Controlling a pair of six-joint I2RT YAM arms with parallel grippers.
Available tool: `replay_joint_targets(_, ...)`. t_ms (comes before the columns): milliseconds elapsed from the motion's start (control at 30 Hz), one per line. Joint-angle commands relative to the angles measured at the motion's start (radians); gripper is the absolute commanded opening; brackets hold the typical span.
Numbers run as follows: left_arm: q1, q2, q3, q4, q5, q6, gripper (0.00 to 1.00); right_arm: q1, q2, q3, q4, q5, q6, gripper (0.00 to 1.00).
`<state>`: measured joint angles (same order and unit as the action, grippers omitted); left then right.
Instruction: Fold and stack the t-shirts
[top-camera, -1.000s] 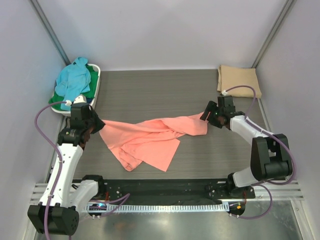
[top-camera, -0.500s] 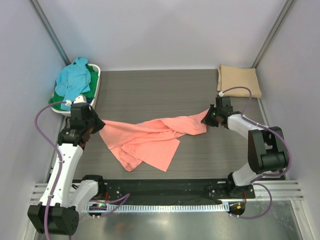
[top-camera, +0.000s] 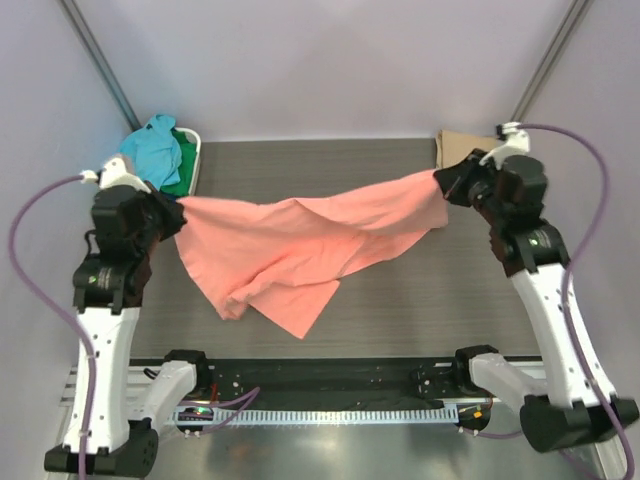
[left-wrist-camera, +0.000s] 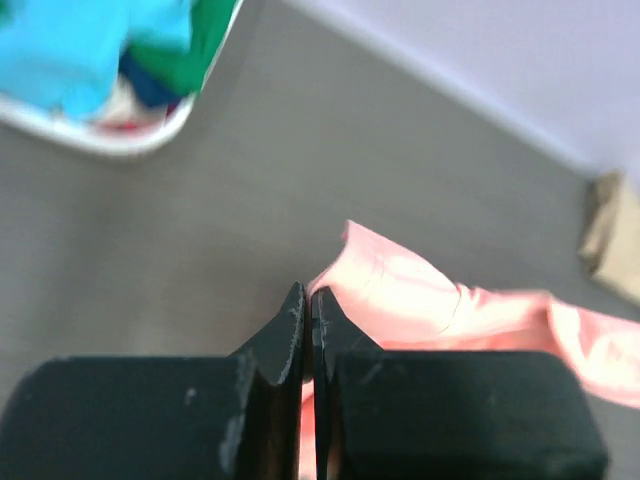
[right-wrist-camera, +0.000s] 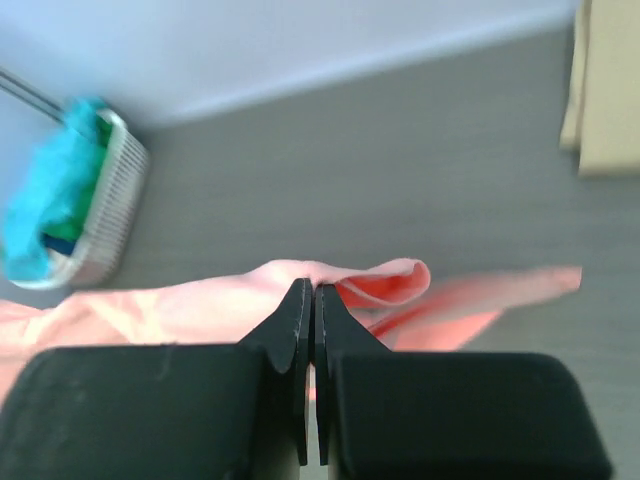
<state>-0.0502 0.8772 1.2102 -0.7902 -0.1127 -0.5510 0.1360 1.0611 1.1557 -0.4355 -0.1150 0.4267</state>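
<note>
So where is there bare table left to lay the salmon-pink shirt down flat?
The far strip of table between the white laundry basket and the tan t-shirt is bare, as is the near-right patch between the salmon-pink t-shirt and the right arm. The middle is crowded: that shirt hangs stretched across it.

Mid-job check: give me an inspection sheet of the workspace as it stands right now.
Surface: dark grey table.
Job's things: salmon-pink t-shirt strung between both arms, sagging mid-span; tan t-shirt folded, far right corner; light blue t-shirt and green t-shirt heaped in the white basket.
Clutter: white basket, far left corner.
Grippers: left gripper and right gripper both shut on the salmon-pink t-shirt.
Cables: purple cables loop off each wrist.
Surroundings: pale walls, metal corner posts.
</note>
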Motion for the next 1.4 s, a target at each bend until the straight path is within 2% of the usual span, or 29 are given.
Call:
replay_joint_targets(0, 0.006, -0.05, 0.188, 0.002, -0.016, 0.062, 0.0, 0.001, -0.143, 0.154, -0.075, 0.023, -0.052, 0.01)
replay_joint_targets(133, 0.006, -0.096, 0.375, 0.026, 0.033, 0.124, 0.0, 0.001, -0.301, 0.236, -0.071, 0.064, -0.066, 0.01)
replay_joint_targets(333, 0.006, -0.207, 0.532, 0.127, 0.134, 0.183, 0.0, 0.001, -0.495, 0.343, -0.06, 0.11, -0.115, 0.01)
replay_joint_targets(367, 0.007, -0.217, 0.549, 0.141, 0.146, 0.187, 0.0, -0.001, -0.507, 0.372, -0.062, 0.164, -0.124, 0.01)
replay_joint_targets(500, 0.004, -0.169, 0.682, 0.14, 0.199, 0.215, 0.0, 0.014, -0.51, 0.403, -0.063, 0.216, -0.143, 0.01)
replay_joint_targets(633, 0.004, -0.061, 0.764, 0.184, 0.229, 0.22, 0.0, 0.014, -0.412, 0.414, -0.042, 0.267, -0.167, 0.01)
replay_joint_targets(767, 0.004, 0.098, 0.787, 0.259, 0.266, 0.244, 0.0, 0.014, -0.238, 0.372, 0.024, 0.333, -0.184, 0.01)
replay_joint_targets(867, 0.004, 0.251, 0.789, 0.298, 0.257, 0.275, 0.0, 0.014, -0.126, 0.332, 0.083, 0.429, -0.178, 0.01)
replay_joint_targets(967, 0.007, 0.435, 0.782, 0.324, 0.255, 0.318, 0.0, 0.01, 0.052, 0.303, 0.098, 0.523, -0.14, 0.01)
replay_joint_targets(1000, 0.009, 0.542, 0.782, 0.328, 0.277, 0.332, 0.01, 0.008, 0.122, 0.283, 0.118, 0.535, -0.128, 0.01)
replay_joint_targets(1033, 0.009, 0.593, 0.779, 0.336, 0.289, 0.342, 0.02, 0.005, 0.15, 0.251, 0.147, 0.535, -0.117, 0.04)
replay_joint_targets(1067, 0.007, 0.656, 0.779, 0.338, 0.291, 0.347, 0.03, -0.007, 0.183, 0.192, 0.171, 0.488, -0.099, 0.16)
replay_joint_targets(1100, 0.007, 0.708, 0.778, 0.339, 0.292, 0.352, 0.07, -0.007, 0.207, 0.167, 0.196, 0.483, -0.089, 0.33)
replay_joint_targets(1133, 0.007, 0.817, 0.791, 0.313, 0.31, 0.349, 0.36, -0.006, 0.252, 0.144, 0.204, 0.476, -0.079, 0.65)
replay_joint_targets(1200, 0.012, 0.905, 0.821, 0.27, 0.352, 0.315, 0.79, -0.006, 0.263, 0.063, 0.233, 0.503, -0.043, 0.86)
replay_joint_targets(1267, 0.012, 0.974, 0.822, 0.23, 0.377, 0.292, 0.88, -0.006, 0.221, -0.047, 0.326, 0.476, -0.039, 0.91)
replay_joint_targets(1300, 0.012, 0.971, 0.798, 0.238, 0.372, 0.281, 0.98, -0.006, 0.208, -0.069, 0.337, 0.468, -0.036, 0.95)
replay_joint_targets(1367, 0.012, 0.927, 0.689, 0.285, 0.348, 0.247, 1.0, -0.006, 0.185, -0.108, 0.345, 0.443, -0.039, 0.96)
